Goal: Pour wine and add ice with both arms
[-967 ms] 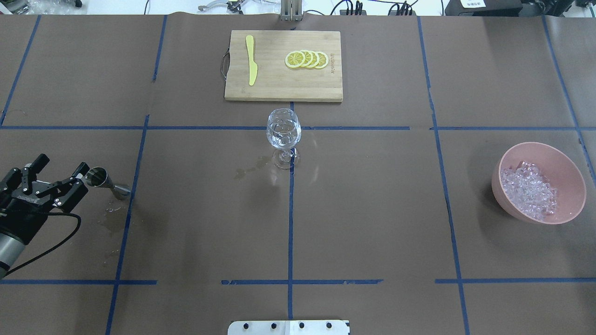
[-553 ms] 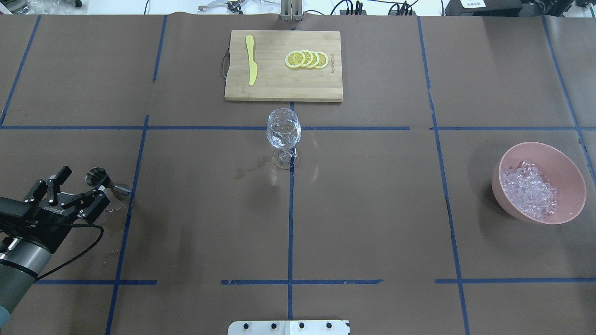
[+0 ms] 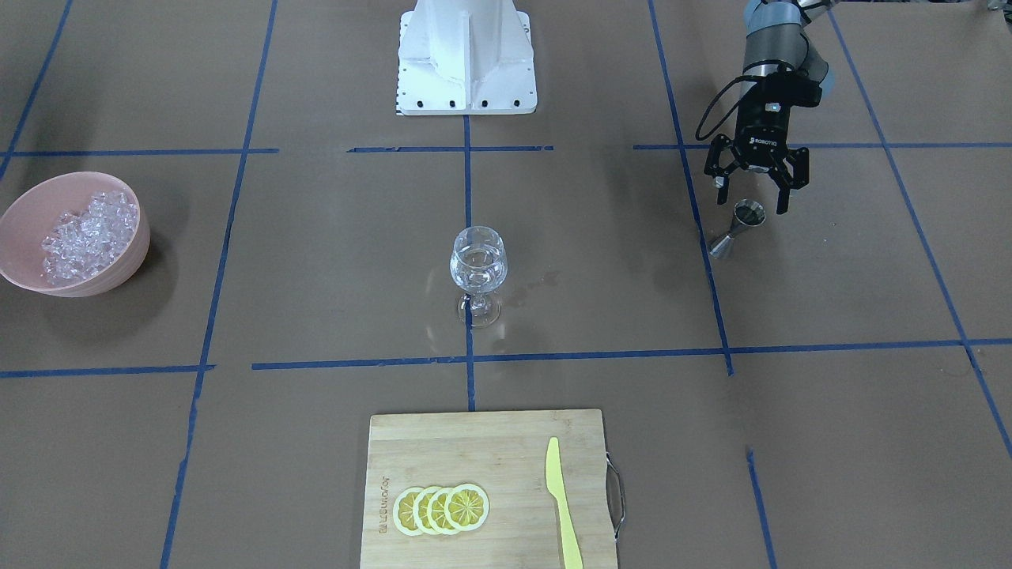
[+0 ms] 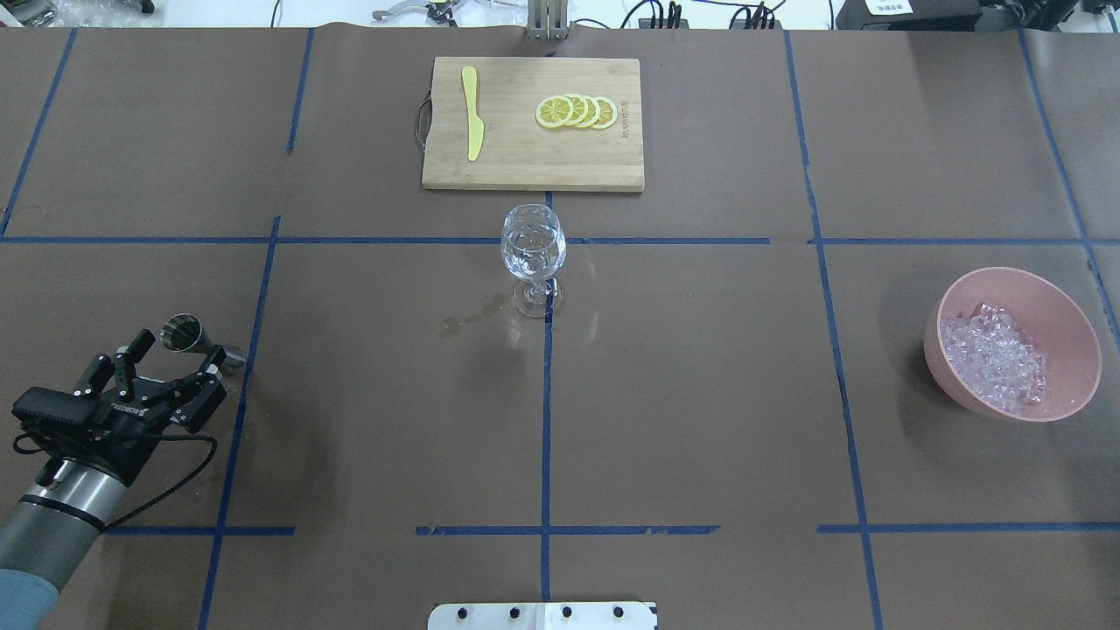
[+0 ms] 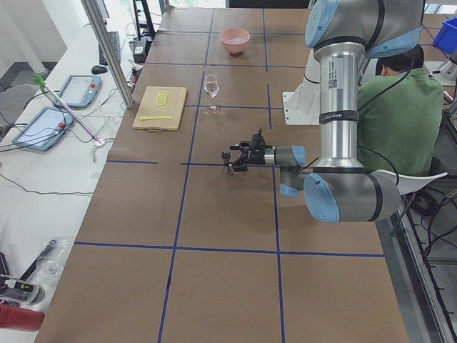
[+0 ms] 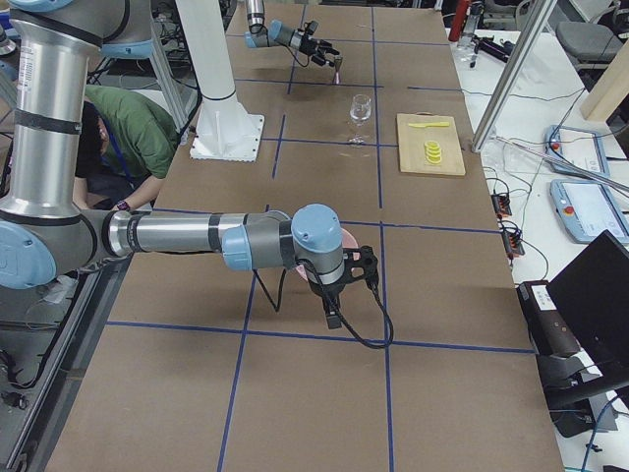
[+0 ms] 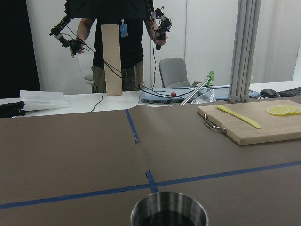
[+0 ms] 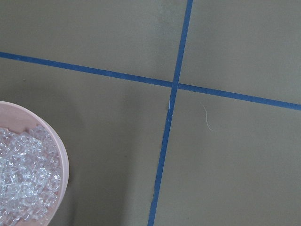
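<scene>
Two grey robot arms. Left gripper [image 4: 179, 357] at lower left of the overhead view, claw spread wide, near the one steel jigger [image 4: 184, 332]. Right gripper [image 6: 359, 265] over the bowl in the right-side view; spread wide. One wooden board [image 4: 532, 162] at top centre. One pink bowl [image 4: 1072, 350] at right, holding the ice [image 4: 993, 354]. One wine glass [image 4: 533, 245] at centre. On the board, one yellow knife [image 4: 473, 114] and four lemon slices [image 4: 577, 111].

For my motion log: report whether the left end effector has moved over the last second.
Yes. In the overhead view the left end effector has shifted down and rightward, nearer the vertical blue tape line; the jigger stayed put.
</scene>
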Motion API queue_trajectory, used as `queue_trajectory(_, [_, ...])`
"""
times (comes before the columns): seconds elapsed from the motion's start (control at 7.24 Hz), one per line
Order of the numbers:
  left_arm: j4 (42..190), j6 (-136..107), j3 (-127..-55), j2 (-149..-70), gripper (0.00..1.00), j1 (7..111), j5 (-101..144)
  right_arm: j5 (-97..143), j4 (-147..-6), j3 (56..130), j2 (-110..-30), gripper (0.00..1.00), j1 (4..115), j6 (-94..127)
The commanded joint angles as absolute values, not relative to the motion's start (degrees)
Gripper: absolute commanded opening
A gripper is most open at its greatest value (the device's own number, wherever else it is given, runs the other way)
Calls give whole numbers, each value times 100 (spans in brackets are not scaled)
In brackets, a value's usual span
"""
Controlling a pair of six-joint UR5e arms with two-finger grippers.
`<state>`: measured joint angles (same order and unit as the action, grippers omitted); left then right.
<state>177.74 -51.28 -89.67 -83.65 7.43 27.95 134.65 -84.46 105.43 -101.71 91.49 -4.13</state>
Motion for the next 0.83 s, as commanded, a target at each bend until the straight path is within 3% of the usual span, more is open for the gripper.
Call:
queue_trajectory(0.0, [17798, -5159, -8763, -8508, 100, 738, 2795, 13465, -8446, 10538, -10178, 100, 9149, -413])
queue_trajectory(0.69, [17807, -5194, -8350, -8815, 100, 747, 2847, 13465, -8446, 10538, -10178, 100, 9149, -422])
